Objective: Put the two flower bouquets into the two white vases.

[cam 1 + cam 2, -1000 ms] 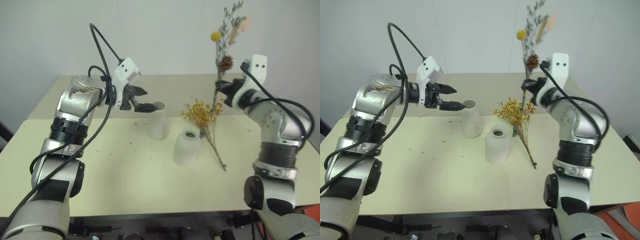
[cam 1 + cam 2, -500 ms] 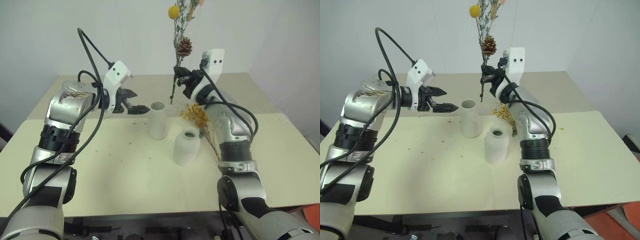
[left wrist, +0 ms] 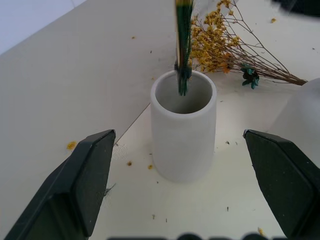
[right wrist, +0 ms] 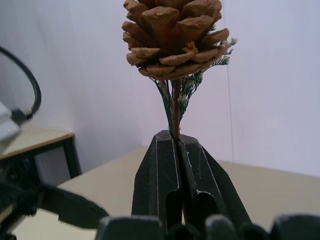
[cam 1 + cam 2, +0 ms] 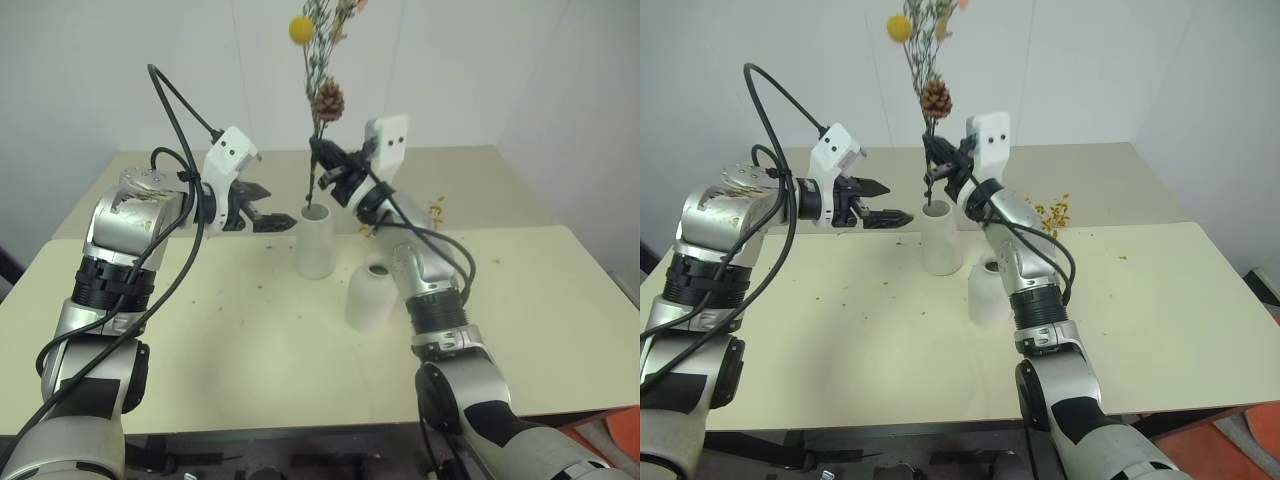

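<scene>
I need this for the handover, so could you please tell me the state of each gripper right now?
Left gripper: open, holding nothing, beside the tall vase.
Right gripper: shut on the pinecone bouquet.

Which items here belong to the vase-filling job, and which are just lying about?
Job:
pinecone bouquet, clamped in the right gripper, stem tip in the mouth of the tall vase
orange-yellow bouquet, lying on the table
bell vase
left gripper, open beside the tall vase

Lying about:
shed petal crumbs
</scene>
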Controlling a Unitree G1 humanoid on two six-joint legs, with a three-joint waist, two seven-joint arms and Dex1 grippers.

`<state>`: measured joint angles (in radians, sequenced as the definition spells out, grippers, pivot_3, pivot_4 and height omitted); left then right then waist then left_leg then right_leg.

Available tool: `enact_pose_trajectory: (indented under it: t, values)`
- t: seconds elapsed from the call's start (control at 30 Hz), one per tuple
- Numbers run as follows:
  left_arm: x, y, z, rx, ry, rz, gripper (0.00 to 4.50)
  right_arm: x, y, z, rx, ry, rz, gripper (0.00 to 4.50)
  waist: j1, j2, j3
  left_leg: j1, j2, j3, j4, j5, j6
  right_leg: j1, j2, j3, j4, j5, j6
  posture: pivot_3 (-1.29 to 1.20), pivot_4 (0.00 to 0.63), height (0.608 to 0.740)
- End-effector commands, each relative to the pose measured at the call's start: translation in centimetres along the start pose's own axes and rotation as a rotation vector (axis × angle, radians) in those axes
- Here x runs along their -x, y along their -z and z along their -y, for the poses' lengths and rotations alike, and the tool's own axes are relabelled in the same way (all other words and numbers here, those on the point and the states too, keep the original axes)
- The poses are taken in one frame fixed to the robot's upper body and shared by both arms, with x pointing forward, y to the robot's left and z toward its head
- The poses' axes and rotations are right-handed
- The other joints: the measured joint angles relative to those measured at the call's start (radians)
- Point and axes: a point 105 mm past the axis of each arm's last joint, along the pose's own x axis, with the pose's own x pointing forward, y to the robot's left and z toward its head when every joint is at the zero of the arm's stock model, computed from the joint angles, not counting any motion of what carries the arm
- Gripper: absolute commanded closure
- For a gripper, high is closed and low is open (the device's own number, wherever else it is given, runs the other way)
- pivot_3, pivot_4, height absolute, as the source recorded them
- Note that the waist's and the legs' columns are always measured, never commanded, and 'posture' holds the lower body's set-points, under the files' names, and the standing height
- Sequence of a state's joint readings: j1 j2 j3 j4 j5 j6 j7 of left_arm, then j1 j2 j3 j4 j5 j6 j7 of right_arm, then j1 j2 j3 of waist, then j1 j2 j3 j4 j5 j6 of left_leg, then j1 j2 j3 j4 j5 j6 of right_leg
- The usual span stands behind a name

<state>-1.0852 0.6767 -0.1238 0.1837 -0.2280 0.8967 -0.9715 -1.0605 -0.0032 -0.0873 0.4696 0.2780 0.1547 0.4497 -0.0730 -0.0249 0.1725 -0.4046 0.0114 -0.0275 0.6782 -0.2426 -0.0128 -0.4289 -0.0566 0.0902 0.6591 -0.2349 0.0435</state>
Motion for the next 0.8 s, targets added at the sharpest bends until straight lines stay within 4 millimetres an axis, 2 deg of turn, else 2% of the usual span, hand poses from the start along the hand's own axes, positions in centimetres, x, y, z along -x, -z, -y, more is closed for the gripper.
enact_pose_trajectory:
  t: [0.03,0.3,0.43,0.73,0.8]
  values:
    - [0.2,-1.1,-0.1,-0.034,-0.009,0.027,0.0,-0.2,-0.9,-0.4,0.043,-0.018,0.053,4.48,0.0,0.0,0.0,0.0,0.0,0.0,0.0,0.0,0.0,0.0,0.0,0.0,0.0,0.0,0.0,0.0,0.15,0.74]
    - [0.1,-1.0,-0.1,-0.037,0.001,0.026,0.0,0.1,-0.2,-0.7,0.076,-0.036,0.032,4.48,0.0,0.0,0.0,0.0,0.0,0.0,0.0,0.0,0.0,0.0,0.0,0.0,0.0,0.0,0.0,0.0,0.15,0.74]
    - [0.0,-1.1,-0.3,-0.042,0.002,0.029,0.0,0.2,-0.2,-0.6,0.086,-0.034,0.027,3.38,0.0,0.0,0.0,0.0,0.0,0.0,0.0,0.0,0.0,0.0,0.0,0.0,0.0,0.0,0.0,0.0,0.15,0.74]
    - [-0.4,-1.4,-0.3,-0.055,0.016,0.041,0.0,0.7,0.0,-0.4,0.134,-0.036,0.01,0.13,0.0,0.0,0.0,0.0,0.0,0.0,0.0,0.0,0.0,0.0,0.0,0.0,0.0,0.0,0.0,0.0,0.15,0.74]
    - [-0.5,-1.4,-0.2,-0.058,0.018,0.043,0.0,0.9,0.1,-0.4,0.136,-0.036,0.003,0.06,0.0,0.0,0.0,0.0,0.0,0.0,0.0,0.0,0.0,0.0,0.0,0.0,0.0,0.0,0.0,0.0,0.15,0.74]
